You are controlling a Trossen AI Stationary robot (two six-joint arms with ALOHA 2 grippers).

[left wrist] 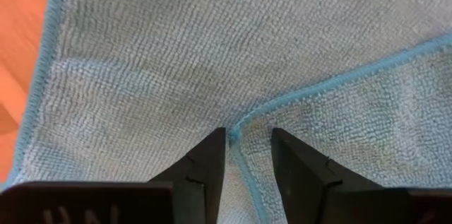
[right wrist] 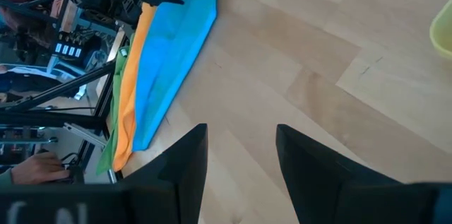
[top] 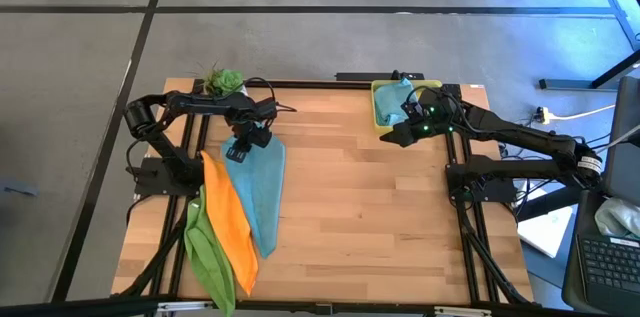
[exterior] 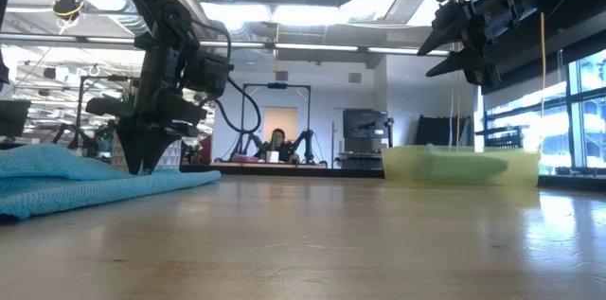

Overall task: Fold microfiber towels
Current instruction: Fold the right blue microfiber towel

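A teal towel (top: 262, 192) lies flat on the table's left part, long and narrowing toward the near edge. An orange towel (top: 230, 222) and a lime green towel (top: 207, 257) lie beside it at the left edge. My left gripper (top: 240, 149) points straight down at the teal towel's far end, open, with a hemmed corner between its fingers. My right gripper (top: 400, 135) hangs open in the air at the far right beside the yellow tray (top: 380, 117). Another teal towel (top: 392, 100) lies in the tray. My left gripper comes from above, pointing down. Its fingertips (left wrist: 212, 146) stand on the teal towel near its far end, one on each side of the corner of an upper layer's hem (left wrist: 236, 126). The cloth between them lies flat on the table, not gathered or lifted.
A small green plant (top: 222, 82) stands at the far left corner, just behind my left arm. The middle and near right of the wooden table (top: 380, 217) are bare. Cables and frame rails run along both side edges.
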